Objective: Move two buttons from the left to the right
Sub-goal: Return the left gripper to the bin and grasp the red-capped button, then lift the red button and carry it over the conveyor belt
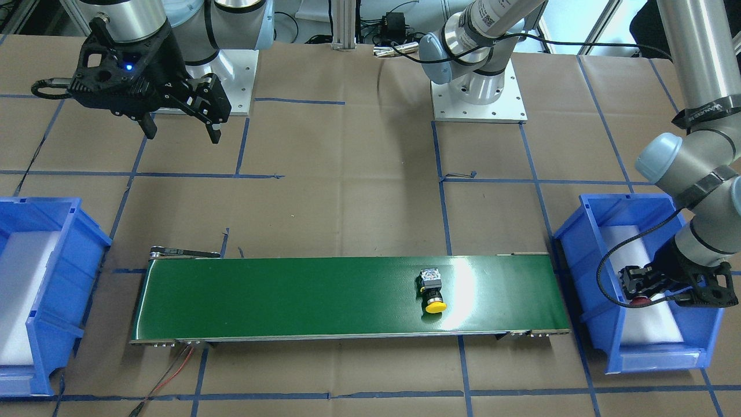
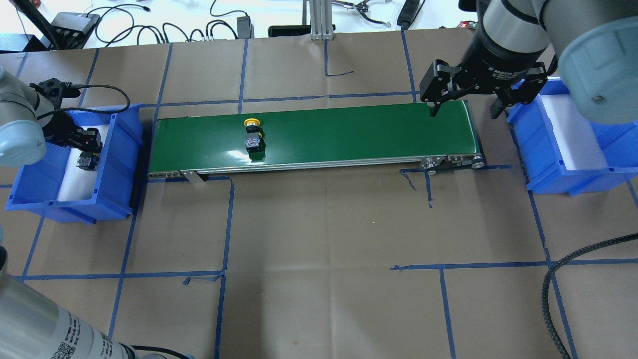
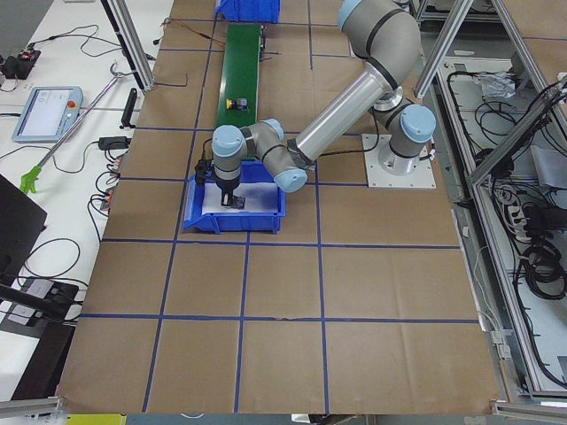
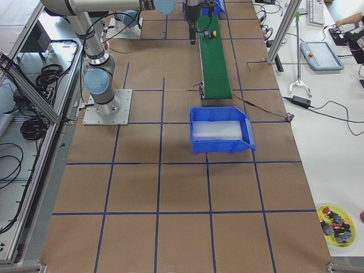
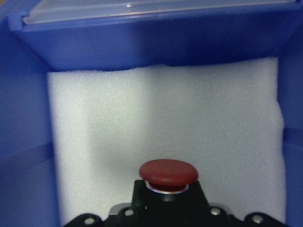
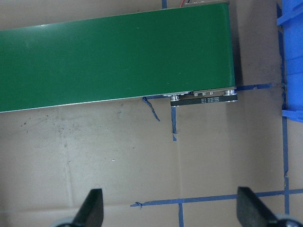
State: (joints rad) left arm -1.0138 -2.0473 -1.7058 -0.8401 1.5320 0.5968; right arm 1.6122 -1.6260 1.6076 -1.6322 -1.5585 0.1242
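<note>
The left end effector [image 1: 635,288] is sitting down inside the blue bin [image 1: 586,243] at the robot's left end of the tabletop [image 2: 319,239]. It is pinching the red button [image 5: 168,173] just above the white foam lining. The wrist view is showing the red cap right in front of the fingers' base, with the black collar tucked behind it. The fingers themselves are only at the bottom of that view, so I am judging the grip from the front camera, where they are closing in on the button's body.

The green conveyor belt [image 2: 349,132] is lying beside this end effector, on the robot's right of it, with the bin's wall standing between the two. To my eye the button needs lifting clear of that wall before it travels sideways.

The yellow button [image 2: 252,134] is already resting on the belt, near the left end effector and well apart from the right one. It is lying on its side with its long axis across the belt and its cap pointing away from the robot. Bare belt is showing on both sides of it, so a second button has room to land.

The right end effector [image 2: 464,110] is hanging over the belt's far end with its fingers spread wide and nothing between them. The receiving bin [image 2: 573,167] is just beside it.
</note>
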